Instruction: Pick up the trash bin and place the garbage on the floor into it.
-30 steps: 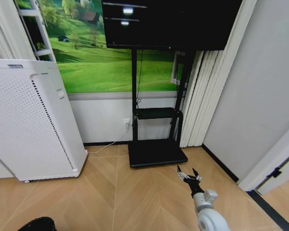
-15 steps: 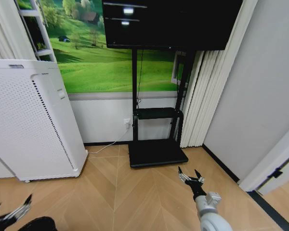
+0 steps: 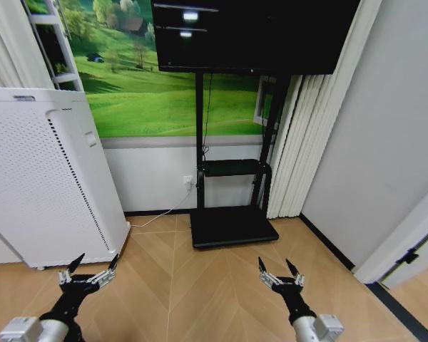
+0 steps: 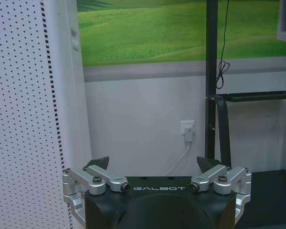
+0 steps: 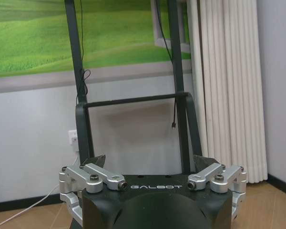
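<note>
The trash bin and the garbage are out of view. My left gripper (image 3: 93, 268) is raised over the wooden floor at the lower left, just in front of the white appliance, its fingers spread open and empty. My right gripper (image 3: 275, 269) hangs at about the same height at the lower right, in front of the TV stand's base, also open and empty. From the left wrist, the left gripper (image 4: 153, 164) points at the wall and a socket. From the right wrist, the right gripper (image 5: 150, 162) faces the stand's black frame.
A tall white perforated appliance (image 3: 43, 178) stands at the left. A black TV stand (image 3: 232, 226) with a flat base stands against the far wall, with a white cable (image 3: 164, 214) running to a socket. Pleated curtains (image 3: 292, 142) and a grey wall close the right side.
My left arm has risen from the lower left corner into view, covering the dark rim seen there before. My right gripper has risen slightly.
</note>
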Controlling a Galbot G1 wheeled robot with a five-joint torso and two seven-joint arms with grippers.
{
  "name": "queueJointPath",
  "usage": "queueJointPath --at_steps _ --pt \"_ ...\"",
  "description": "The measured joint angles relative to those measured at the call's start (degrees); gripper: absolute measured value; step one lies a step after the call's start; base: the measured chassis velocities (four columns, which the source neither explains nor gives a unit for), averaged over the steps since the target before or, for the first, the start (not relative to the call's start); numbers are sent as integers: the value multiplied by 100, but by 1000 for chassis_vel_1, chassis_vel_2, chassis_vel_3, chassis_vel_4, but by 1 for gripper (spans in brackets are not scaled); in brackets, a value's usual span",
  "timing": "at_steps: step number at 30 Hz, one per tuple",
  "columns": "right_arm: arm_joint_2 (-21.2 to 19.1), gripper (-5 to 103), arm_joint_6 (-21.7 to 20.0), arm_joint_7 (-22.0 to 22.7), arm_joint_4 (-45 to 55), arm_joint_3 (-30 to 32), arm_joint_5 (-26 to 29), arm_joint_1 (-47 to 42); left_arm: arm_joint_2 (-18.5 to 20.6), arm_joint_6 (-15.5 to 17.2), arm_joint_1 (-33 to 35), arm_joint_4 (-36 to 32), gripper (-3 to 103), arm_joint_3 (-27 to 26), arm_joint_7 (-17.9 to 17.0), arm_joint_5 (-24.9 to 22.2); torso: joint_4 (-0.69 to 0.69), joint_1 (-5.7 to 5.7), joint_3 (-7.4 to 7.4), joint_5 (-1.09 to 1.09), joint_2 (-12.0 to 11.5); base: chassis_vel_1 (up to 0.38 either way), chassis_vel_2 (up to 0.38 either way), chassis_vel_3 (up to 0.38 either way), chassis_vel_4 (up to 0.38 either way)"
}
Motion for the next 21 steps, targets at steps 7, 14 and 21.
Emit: queueJointPath --at_steps 7,14,21 --pt "115 100 74 -84 47 29 -300 -34 -74 3 -24 2 100 44 18 13 0 0 0 0 0 0 0 0 0" --pt "124 100 80 -103 21 35 -340 -24 -82 9 -27 8 100 40 16 12 1 0 0 0 0 0 0 0 0" --pt "119 100 80 -103 11 36 -329 -15 -82 11 -27 17 100 33 14 6 0 0 0 0 0 0 0 0 0"
